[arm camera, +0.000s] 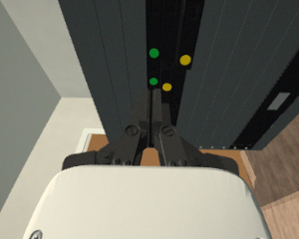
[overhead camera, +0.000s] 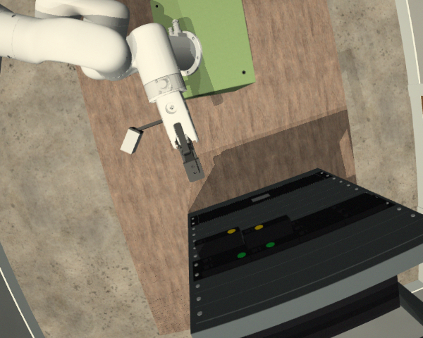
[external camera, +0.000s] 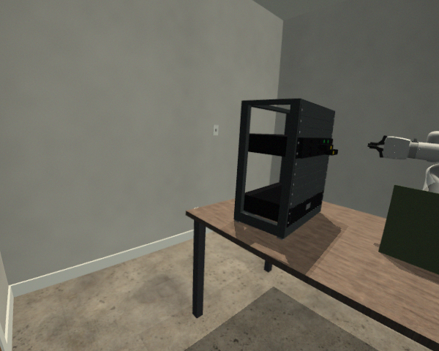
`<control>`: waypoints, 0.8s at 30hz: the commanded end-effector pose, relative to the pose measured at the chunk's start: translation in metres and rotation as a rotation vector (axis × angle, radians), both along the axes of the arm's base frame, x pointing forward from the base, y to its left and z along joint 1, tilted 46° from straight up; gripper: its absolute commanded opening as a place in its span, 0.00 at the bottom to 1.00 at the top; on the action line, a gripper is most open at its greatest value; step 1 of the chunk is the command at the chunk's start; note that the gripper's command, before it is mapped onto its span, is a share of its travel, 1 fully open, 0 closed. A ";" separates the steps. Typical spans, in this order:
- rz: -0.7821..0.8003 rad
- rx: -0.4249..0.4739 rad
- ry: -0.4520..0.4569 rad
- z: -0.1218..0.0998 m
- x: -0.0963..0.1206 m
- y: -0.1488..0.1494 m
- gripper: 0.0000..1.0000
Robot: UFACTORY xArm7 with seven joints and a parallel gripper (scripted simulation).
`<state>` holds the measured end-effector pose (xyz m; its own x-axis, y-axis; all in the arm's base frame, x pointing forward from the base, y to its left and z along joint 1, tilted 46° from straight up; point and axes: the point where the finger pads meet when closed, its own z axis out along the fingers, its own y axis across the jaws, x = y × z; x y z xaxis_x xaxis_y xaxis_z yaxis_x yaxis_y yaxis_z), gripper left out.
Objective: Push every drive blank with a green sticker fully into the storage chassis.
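The two green-stickered blanks (overhead camera: 241, 254) (overhead camera: 270, 244) sit side by side in the storage chassis (external camera: 310, 148), roughly two-thirds of the way up the front of the rack (external camera: 244, 159). In the side view their green dots lie in the plane of the rack's front face, and in the wrist view they look level with the dark panels around them. Both therefore appear to be pushed home, though whether they have latched cannot be read from these views.

Just below them on the rack front, the two yellow-stickered blanks (overhead camera: 231, 230) (overhead camera: 259, 227) stand proud as dark blocks. That is how they are meant to be left.

By this reading the pushing is done. What remains is a matter of conditions more than motion. The rack stands upright on the tabletop (external camera: 344, 264) with no visible lean, but a small shift of its base could not be judged here.

The claw (overhead camera: 194, 173) hangs in the air well apart from the rack front, at about the height of the chassis, pointing towards the stickers. Its fingers are pressed together with nothing between them and touch nothing, so the robot is not holding the rack or anything in it. Behind it, farther from the rack, the white arm (overhead camera: 77, 47) reaches out above a green block (overhead camera: 218, 44) on the tabletop.
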<state>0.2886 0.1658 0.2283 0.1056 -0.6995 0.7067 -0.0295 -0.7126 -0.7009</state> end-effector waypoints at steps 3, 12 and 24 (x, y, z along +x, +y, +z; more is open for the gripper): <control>-0.013 -0.004 0.007 0.008 -0.032 -0.002 0.00; -0.013 -0.004 0.007 0.011 -0.055 -0.003 0.00; -0.013 -0.004 0.007 0.011 -0.056 -0.004 0.00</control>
